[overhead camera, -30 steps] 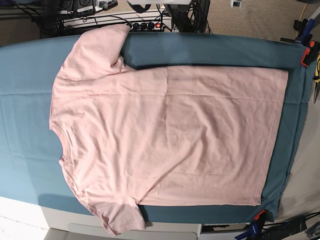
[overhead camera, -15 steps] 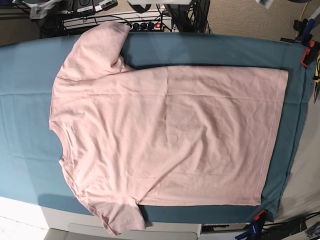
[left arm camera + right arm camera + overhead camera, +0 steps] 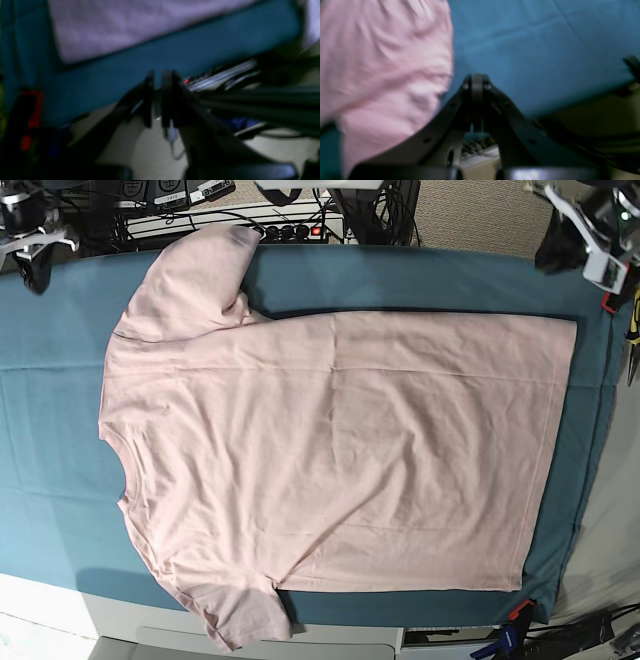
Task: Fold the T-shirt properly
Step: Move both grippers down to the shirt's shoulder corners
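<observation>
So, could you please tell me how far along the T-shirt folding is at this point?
Done: nothing folded. The T-shirt lies spread flat on the teal table cloth, both sleeves out, plain side up.
In hand: nothing. The right gripper is shut and empty over the cloth beside a sleeve; the left gripper, nearly closed and empty, sits near the far hem corner.
Left: every fold.

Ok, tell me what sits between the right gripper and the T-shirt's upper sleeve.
Only bare teal table cloth, as the base view shows: the right gripper hangs at the table's far corner, apart from the T-shirt.
</observation>
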`<state>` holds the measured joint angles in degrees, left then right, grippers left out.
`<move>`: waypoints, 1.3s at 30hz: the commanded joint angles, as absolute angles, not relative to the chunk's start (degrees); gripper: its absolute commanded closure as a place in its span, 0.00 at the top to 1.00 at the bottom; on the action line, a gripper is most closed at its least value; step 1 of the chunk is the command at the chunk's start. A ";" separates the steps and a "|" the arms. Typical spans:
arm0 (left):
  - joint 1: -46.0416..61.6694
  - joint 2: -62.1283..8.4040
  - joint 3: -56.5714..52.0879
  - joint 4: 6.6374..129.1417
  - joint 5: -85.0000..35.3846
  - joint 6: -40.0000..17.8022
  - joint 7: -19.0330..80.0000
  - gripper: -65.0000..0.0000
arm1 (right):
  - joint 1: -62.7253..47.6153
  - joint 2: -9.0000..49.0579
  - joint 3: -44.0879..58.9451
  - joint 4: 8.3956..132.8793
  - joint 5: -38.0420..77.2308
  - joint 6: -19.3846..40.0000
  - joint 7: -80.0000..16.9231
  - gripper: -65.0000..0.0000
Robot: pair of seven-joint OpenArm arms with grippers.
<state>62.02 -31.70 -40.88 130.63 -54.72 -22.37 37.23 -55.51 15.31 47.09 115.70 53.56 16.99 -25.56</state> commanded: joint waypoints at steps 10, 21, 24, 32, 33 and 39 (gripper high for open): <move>49.50 -31.59 -41.39 109.54 -67.46 -22.59 40.07 0.08 | -47.44 11.81 47.57 103.42 65.67 18.65 -29.65 0.00; 37.91 -35.31 -41.39 98.70 -71.33 -22.59 40.56 0.08 | -47.53 6.96 47.57 101.03 75.07 18.70 -29.82 0.00; 36.93 -36.91 -41.39 98.74 -67.37 -22.63 37.19 0.08 | -48.01 5.39 47.55 102.98 73.80 18.68 -29.28 0.00; 36.16 -36.99 -41.39 98.78 -62.11 -22.63 36.84 0.08 | -49.19 2.48 44.93 115.39 63.35 23.57 -29.32 0.00; 36.16 -36.97 -41.39 98.78 -62.13 -22.68 37.67 0.08 | -49.17 2.17 44.93 117.03 63.35 25.76 -30.30 0.00; 36.18 -36.95 -41.39 98.78 -63.94 -31.97 40.01 0.08 | -46.59 -0.69 45.10 119.55 59.48 23.94 -31.44 0.00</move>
